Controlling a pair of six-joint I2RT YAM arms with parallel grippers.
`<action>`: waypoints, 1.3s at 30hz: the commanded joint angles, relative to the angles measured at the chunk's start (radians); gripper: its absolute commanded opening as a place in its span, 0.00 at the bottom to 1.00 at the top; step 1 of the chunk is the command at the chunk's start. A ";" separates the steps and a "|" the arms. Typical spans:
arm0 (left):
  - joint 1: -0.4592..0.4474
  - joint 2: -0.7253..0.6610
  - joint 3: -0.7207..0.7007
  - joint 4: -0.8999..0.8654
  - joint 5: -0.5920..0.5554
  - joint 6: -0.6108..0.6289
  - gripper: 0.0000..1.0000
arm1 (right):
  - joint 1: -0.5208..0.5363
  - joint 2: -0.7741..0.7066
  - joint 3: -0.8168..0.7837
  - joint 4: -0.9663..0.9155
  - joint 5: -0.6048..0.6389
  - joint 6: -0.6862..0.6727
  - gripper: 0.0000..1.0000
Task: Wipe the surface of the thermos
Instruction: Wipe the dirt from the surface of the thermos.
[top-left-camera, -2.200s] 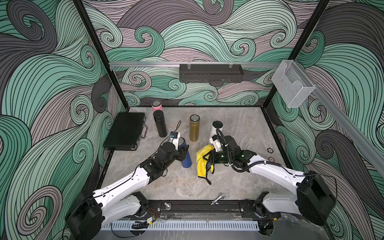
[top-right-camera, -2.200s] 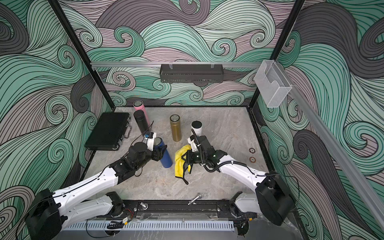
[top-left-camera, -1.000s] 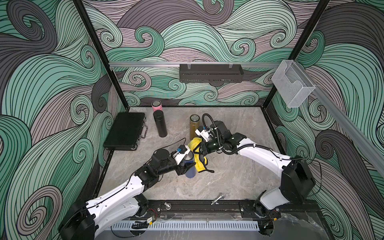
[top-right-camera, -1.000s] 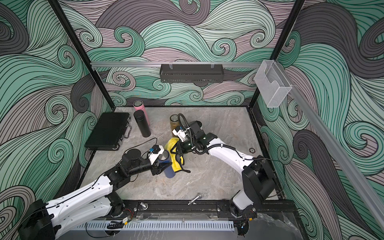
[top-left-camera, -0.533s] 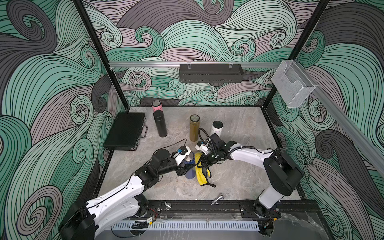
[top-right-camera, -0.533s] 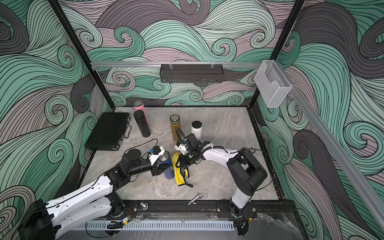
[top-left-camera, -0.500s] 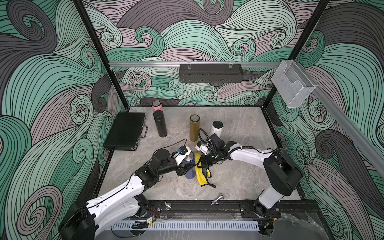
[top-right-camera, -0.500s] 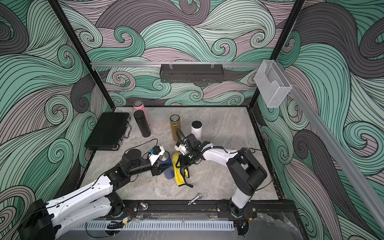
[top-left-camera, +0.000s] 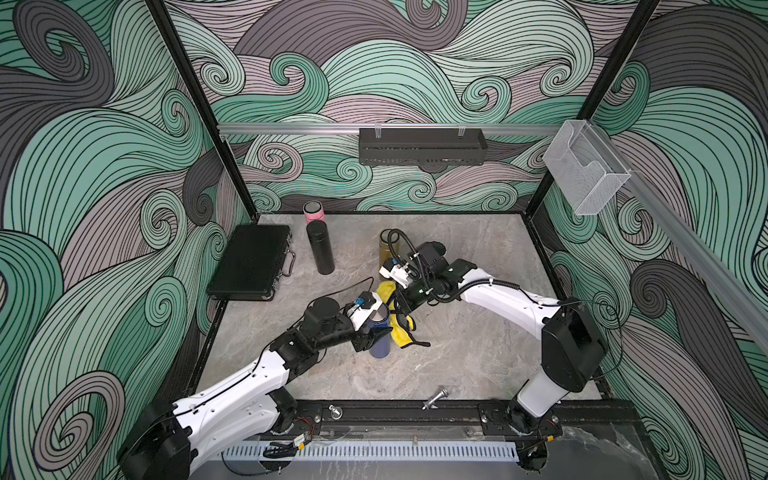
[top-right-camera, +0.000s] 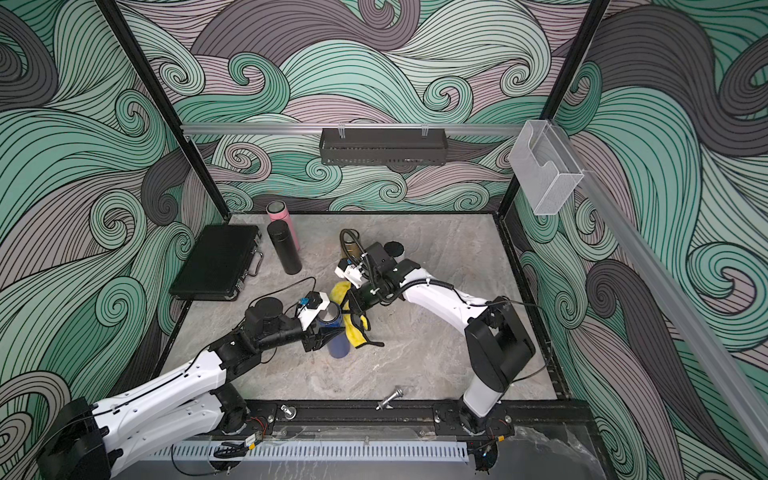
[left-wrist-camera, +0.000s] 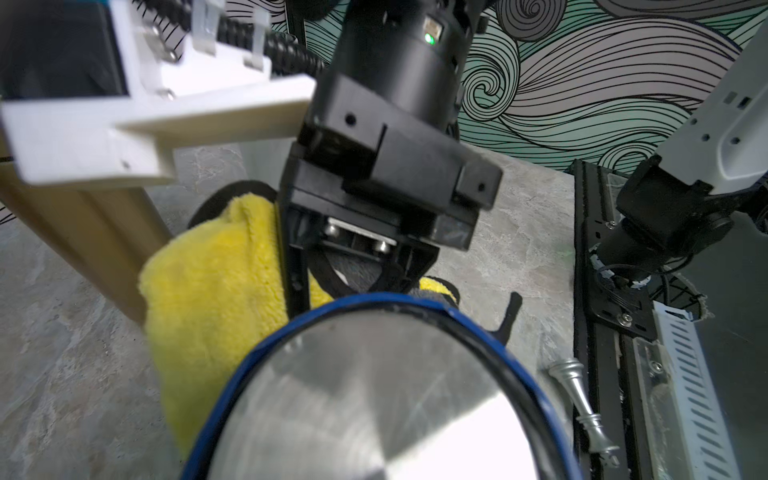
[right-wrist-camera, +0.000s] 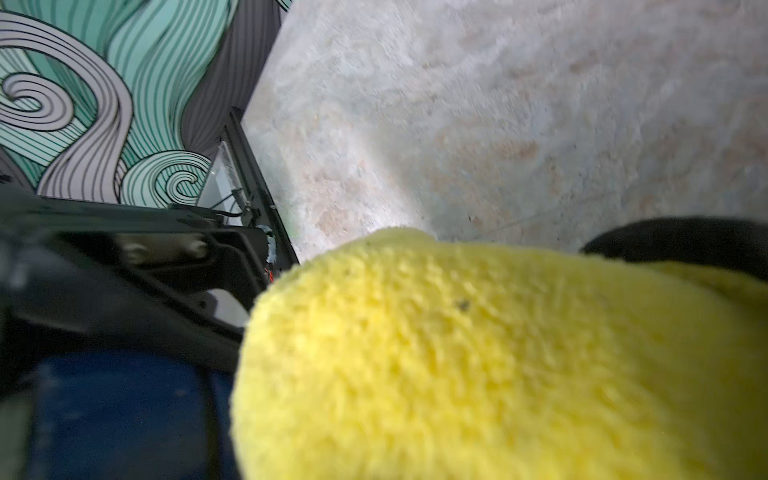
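Thermos: the blue cylindrical metal thermos with a brushed-steel lid (top-left-camera: 379, 332) sits inside the left pincer (top-left-camera: 371, 333), whose jaws are clamped across its body. It stands roughly upright. I can't tell whether its base bears on the grey marble-look tabletop (top-left-camera: 457, 353).

The right pincer (top-left-camera: 405, 302) is closed on a fluffy yellow microfibre cloth with black trim (top-left-camera: 401, 336).

Key relation: the thermos is straight ahead of the right pincer's tips, on the side facing the left arm. The cloth is sandwiched between those tips and the blue wall, and both wrist views show yellow pile pressed against blue. The long axis is near vertical, so it lies crosswise to the right pincer's reach. My read is that the stroke has to run along that axis, up and down the wall. The left arm is nearer because it holds the thermos, and the right arm does the rubbing.

Versus half a second back:
- The left pincer and thermos haven't shifted.
- The right wrist has moved away from its base and now overlaps the gold cylindrical bottle (top-left-camera: 384, 249) behind it.
- The cloth rides higher, with yellow showing beside the lid rim rather than bunched near the foot.
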 joint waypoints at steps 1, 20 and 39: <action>-0.005 0.016 -0.022 -0.072 -0.036 -0.027 0.00 | 0.024 0.006 -0.002 -0.004 -0.133 -0.019 0.00; -0.011 0.003 0.023 -0.087 -0.203 -0.152 0.00 | 0.155 -0.207 -0.429 0.258 0.243 0.248 0.00; -0.171 0.119 0.498 -0.838 -1.085 -1.008 0.00 | 0.603 -0.393 -0.505 0.460 1.339 0.513 0.00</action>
